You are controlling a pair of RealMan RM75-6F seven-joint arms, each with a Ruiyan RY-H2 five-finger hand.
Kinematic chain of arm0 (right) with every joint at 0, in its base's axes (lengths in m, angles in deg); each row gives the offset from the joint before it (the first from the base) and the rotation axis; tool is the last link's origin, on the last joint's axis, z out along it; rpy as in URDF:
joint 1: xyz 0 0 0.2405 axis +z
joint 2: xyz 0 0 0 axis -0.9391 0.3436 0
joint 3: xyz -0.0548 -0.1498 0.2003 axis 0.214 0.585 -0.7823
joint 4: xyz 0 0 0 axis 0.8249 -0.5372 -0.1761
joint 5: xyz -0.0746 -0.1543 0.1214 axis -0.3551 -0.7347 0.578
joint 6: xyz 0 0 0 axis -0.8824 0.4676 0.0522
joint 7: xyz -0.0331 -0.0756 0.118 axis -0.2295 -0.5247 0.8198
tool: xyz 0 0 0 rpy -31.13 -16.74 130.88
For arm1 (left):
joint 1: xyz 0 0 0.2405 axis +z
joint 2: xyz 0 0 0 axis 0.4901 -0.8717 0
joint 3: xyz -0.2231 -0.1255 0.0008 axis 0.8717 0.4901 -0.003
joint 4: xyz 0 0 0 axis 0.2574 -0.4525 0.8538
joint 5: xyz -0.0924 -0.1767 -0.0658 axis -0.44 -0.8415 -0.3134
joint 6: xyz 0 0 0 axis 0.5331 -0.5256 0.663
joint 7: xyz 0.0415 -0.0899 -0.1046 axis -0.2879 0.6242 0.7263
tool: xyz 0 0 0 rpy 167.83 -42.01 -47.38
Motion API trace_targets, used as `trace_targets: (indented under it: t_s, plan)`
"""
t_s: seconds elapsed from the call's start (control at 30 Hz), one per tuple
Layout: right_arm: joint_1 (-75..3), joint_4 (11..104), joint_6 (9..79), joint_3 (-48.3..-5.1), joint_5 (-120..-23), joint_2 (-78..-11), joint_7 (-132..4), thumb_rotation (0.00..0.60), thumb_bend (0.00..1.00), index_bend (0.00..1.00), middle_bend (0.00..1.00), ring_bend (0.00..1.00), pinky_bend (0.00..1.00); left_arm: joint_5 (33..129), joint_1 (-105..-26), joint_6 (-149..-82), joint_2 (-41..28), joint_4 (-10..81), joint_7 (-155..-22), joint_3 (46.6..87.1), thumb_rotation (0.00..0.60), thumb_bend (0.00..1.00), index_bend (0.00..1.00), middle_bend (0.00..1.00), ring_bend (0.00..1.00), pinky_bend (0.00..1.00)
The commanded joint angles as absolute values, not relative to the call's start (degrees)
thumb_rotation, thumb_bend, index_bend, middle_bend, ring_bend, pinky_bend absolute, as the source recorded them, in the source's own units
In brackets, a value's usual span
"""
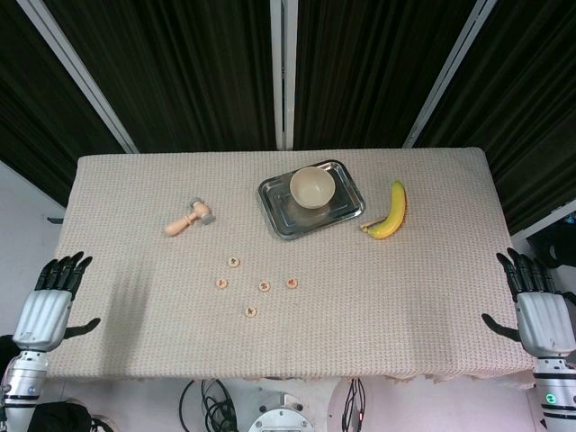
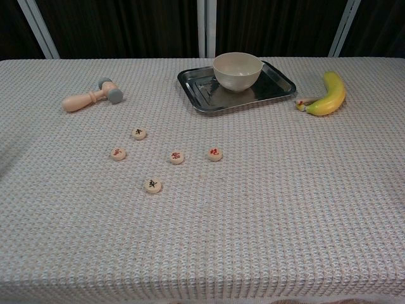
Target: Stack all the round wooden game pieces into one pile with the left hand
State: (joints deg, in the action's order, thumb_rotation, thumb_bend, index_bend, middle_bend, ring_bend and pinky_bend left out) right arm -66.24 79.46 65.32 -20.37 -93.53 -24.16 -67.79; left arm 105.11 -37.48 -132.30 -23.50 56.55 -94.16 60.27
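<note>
Several round wooden game pieces with red or dark characters lie apart on the woven cloth, none stacked: one at the upper left, one left, one in the middle, one right, one nearest the front. My left hand hangs off the table's left edge, fingers spread, holding nothing. My right hand hangs past the right edge, also spread and empty. Neither hand shows in the chest view.
A small wooden mallet lies behind the pieces to the left. A metal tray holding a cream bowl stands at the back centre. A banana lies to its right.
</note>
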Motion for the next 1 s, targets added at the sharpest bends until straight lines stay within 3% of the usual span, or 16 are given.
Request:
trace_targets:
  t_s: [0.03, 0.57, 0.83, 1.0]
  plan:
    - [-66.45, 78.94, 65.67, -20.38, -93.8, -23.94, -66.76, 0.6, 0.06, 0.0, 0.0, 0.0, 0.0, 105.12, -37.63, -132.27, -23.49, 56.94, -94.57, 60.39, 0.6, 0.09, 0.02, 0.0, 0.0, 0.0]
    - [-66.64, 77.71, 65.62, -19.92, -94.49, -24.2, -66.01, 0.6, 0.05, 0.0, 0.0, 0.0, 0.0, 107.84, -38.9, -131.57, -22.57, 58.69, -95.36, 59.71, 0.6, 0.09, 0.03, 0.0, 0.0, 0.0]
    - [-66.38, 77.07, 65.16, -20.19, -94.15, -24.31, -65.1, 0.6, 0.05, 0.0, 0.0, 0.0, 0.0, 106.78, -44.95, -122.34, -20.63, 62.77, -97.08, 60.77, 0.6, 0.09, 0.11, 0.0, 0.0, 0.0]
    - [-66.65, 76.2, 65.21, -19.94, -94.11, -24.46, -64.53, 0.6, 0.05, 0.0, 0.0, 0.0, 0.0, 106.74, -49.51, -117.66, -14.98, 58.84, -97.21, 62.24, 0.6, 0.12, 0.15, 0.0, 0.0, 0.0]
